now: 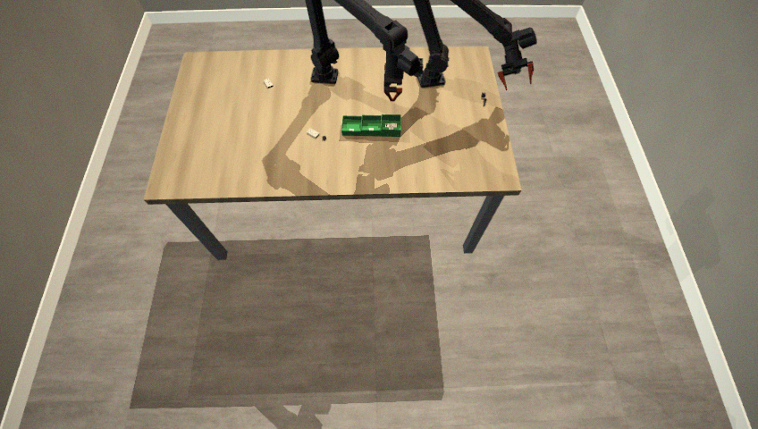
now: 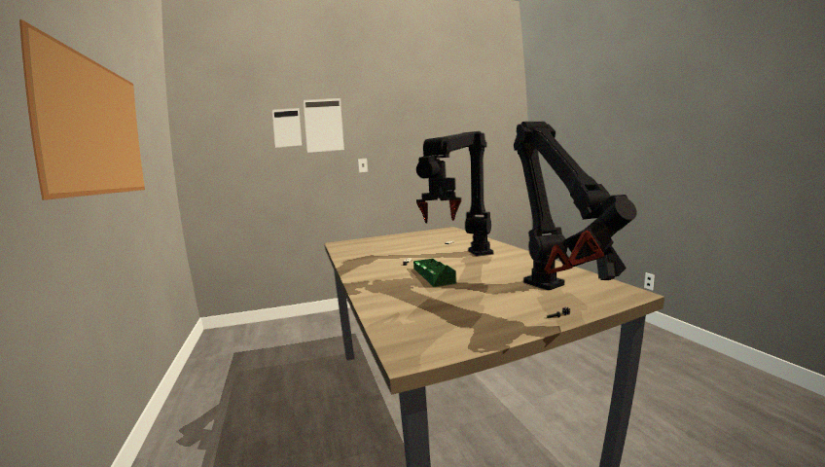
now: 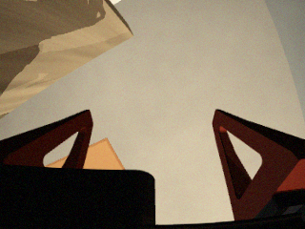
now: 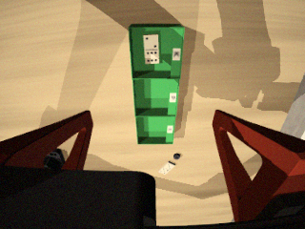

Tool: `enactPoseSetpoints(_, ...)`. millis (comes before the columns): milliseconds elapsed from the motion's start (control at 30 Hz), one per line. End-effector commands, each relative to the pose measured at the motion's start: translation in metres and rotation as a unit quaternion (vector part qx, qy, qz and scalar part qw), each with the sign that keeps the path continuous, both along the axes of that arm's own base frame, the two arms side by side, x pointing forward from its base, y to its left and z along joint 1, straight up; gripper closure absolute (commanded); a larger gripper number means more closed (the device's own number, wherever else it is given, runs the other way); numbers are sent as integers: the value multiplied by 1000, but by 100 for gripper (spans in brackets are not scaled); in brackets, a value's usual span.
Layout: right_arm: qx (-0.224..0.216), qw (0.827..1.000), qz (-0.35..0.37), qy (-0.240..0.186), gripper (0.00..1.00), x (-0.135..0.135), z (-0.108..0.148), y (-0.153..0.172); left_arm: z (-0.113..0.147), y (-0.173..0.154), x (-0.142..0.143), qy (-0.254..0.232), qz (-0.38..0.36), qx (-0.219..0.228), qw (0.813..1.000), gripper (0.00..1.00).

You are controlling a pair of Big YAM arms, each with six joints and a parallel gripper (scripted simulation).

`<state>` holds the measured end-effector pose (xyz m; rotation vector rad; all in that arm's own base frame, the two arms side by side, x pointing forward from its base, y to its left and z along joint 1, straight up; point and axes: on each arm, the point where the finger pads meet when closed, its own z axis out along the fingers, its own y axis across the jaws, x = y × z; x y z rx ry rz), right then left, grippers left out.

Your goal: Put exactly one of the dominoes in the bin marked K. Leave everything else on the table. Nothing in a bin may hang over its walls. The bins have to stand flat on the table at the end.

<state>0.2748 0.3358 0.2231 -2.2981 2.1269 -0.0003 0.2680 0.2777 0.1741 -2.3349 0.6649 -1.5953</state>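
Observation:
A green row of three bins [image 1: 371, 125] stands on the table's middle. A white domino [image 1: 391, 125] lies flat inside its end compartment; in the right wrist view the domino [image 4: 152, 49] sits in the far bin [image 4: 156, 52]. The bins' small labels are too small to read. My right gripper [image 1: 392, 94] is open and empty, raised above that end of the bins [image 2: 434, 271]. My left gripper [image 1: 515, 74] is open and empty, held in the air beyond the table's edge. Two more dominoes lie on the table, one near the bins [image 1: 312, 132] and one far off [image 1: 267, 82].
A small dark piece [image 1: 324, 138] lies beside the nearer domino. A black bolt [image 1: 483, 97] lies near the table edge by the left arm. Both arm bases [image 1: 324, 74] stand at the back edge. The left wrist view shows a table corner [image 3: 51, 26], a grey background and an orange patch.

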Motion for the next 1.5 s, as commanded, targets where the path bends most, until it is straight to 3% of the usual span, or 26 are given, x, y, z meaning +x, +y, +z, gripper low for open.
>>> enactPoseSetpoints(0,-4,1000,0,4,0,0,-3,7,7,8,-3,-3,7,8,1000,0)
enactPoseSetpoints(100,-2,1000,0,3,0,0,-4,8,7,8,-3,-3,7,8,1000,0)
enactPoseSetpoints(133,11,1000,0,-8,0,5,10,8,7,8,-3,-3,7,8,1000,0)
enactPoseSetpoints(233,11,1000,0,-8,0,5,10,8,7,8,-3,-3,7,8,1000,0)
enactPoseSetpoints(267,1,1000,1,1,0,-1,-2,8,7,8,-3,-3,7,8,1000,0)
enactPoseSetpoints(300,11,1000,0,-8,0,4,10,8,7,8,-3,-3,7,8,1000,0)
enactPoseSetpoints(333,1,1000,1,1,0,-2,-2,8,7,8,-3,-3,7,8,1000,0)
enactPoseSetpoints(367,11,1000,0,-8,0,4,10,8,7,8,-3,-3,7,8,1000,0)
enactPoseSetpoints(400,0,1000,1,1,0,-2,-2,8,7,8,-3,-3,7,8,1000,0)
enactPoseSetpoints(433,11,1000,0,-8,0,4,10,8,7,8,-3,-3,7,8,1000,0)
enactPoseSetpoints(467,0,1000,1,1,0,-2,-3,7,7,8,-3,-3,7,8,1000,0)
enactPoseSetpoints(700,11,1000,0,-8,0,4,10,8,7,8,-3,-3,7,8,1000,0)
enactPoseSetpoints(733,0,1000,0,2,0,-2,-4,7,7,8,-3,-3,7,8,1000,0)
enactPoseSetpoints(1467,-1,1000,0,2,0,-2,-6,7,7,8,-3,-3,7,8,1000,0)
